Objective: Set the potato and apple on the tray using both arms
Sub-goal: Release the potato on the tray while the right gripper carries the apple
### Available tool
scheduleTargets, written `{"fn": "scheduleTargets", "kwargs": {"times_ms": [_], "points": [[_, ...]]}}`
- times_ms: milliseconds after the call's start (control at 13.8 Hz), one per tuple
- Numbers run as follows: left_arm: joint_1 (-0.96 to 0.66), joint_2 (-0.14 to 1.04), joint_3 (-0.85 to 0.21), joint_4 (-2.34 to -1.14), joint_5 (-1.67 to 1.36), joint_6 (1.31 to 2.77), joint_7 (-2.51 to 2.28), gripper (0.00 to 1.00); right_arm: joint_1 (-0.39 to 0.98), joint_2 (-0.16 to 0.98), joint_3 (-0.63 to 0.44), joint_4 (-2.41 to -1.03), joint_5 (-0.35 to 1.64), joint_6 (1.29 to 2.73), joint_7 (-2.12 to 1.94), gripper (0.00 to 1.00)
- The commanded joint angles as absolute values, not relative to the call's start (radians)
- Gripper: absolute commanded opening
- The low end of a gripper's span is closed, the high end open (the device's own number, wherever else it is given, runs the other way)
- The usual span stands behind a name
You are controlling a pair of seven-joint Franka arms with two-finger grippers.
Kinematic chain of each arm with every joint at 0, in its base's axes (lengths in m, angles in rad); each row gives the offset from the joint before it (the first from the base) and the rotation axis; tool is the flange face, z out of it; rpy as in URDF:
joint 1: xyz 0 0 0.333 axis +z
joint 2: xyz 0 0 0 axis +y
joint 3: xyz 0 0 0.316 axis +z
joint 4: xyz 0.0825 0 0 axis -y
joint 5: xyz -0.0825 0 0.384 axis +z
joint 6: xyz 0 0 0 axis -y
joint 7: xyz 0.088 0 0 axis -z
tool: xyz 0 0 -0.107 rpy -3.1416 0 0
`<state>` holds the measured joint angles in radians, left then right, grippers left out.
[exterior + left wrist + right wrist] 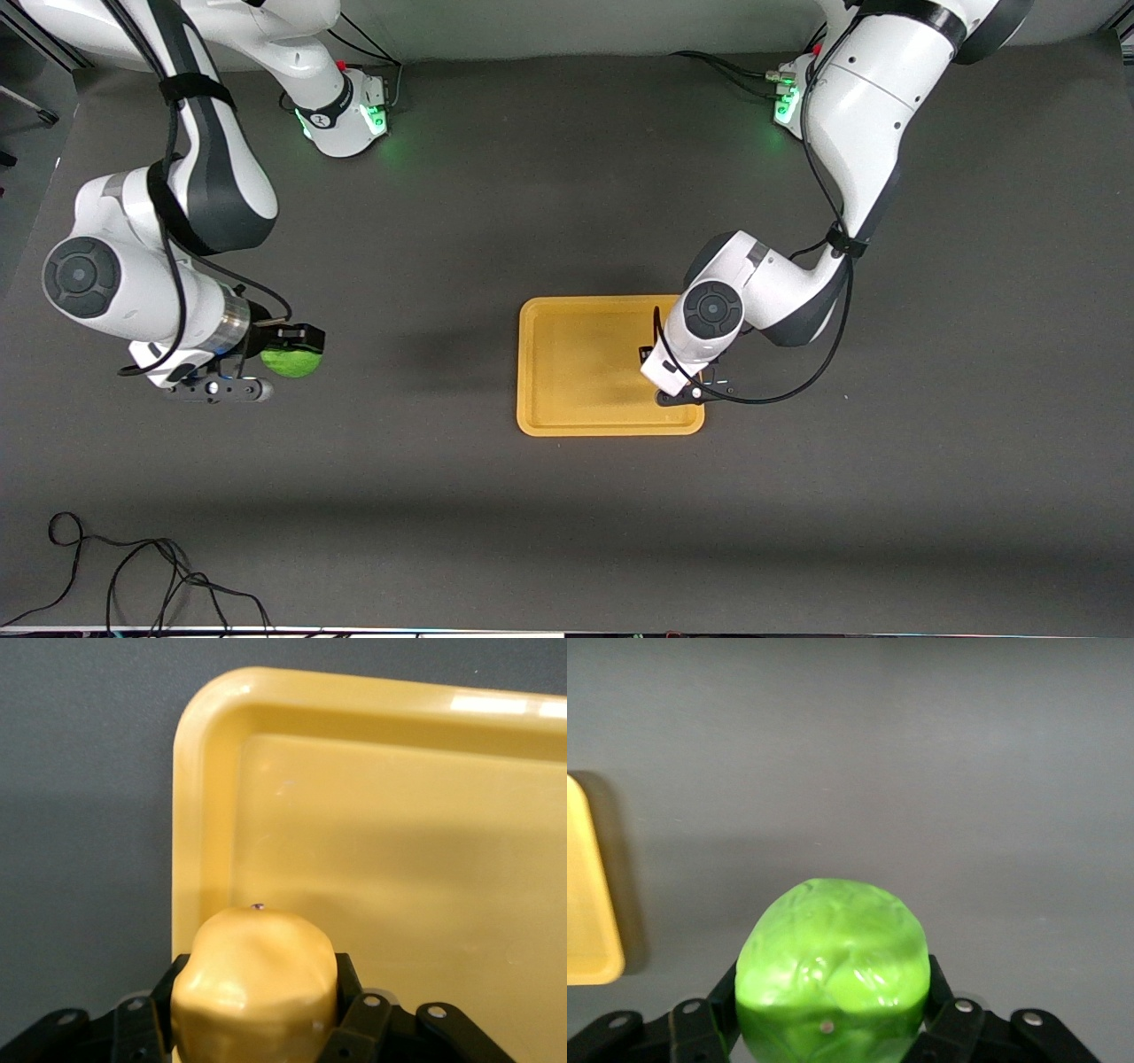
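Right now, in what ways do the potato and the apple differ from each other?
The potato is yellow-tan, the apple bright green. The left gripper is opening around the potato over the tray; the right gripper holds the apple over bare table. Both are small, rounded and between gripper fingers.

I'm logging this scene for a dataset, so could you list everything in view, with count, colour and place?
tray: one, mustard yellow, on the table near its middle, toward the left arm's end.
potato: one, yellow-tan, between the left gripper's fingers over the tray's edge at the left arm's end; hidden under the arm in the front view.
apple: one, bright green, held in the right gripper over bare table toward the right arm's end, apart from the tray.
table: one, dark grey.
cable: one loose black cable, on the table edge nearest the front camera, at the right arm's end.
left gripper: one, black, opening around the potato.
right gripper: one, black, shut on the apple.
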<state>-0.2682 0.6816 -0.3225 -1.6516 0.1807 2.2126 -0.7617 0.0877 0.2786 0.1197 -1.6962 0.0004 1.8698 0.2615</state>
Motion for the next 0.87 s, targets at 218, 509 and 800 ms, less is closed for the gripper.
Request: {"fn": "scheduleTargets", "kwargs": {"times_ms": [218, 509, 800], "points": [[-0.276, 0.706, -0.321, -1.634, 0.225, 2.227, -0.779, 0.94, 0.09, 0.391, 0.267, -1.58, -0.014, 1.87, 0.526, 0.22], [-0.273, 0.701, -0.321, -1.632, 0.225, 2.221, -0.781, 0.94, 0.101, 0.561, 0.444, -1.502, -0.106, 1.997, 0.828, 0.22], [-0.252, 0.608, -0.319, -1.634, 0.219, 2.183, -0.785, 1.0, 0.15, 0.765, 0.569, -1.382, -0.387, 2.051, 1.117, 0.22]]}}
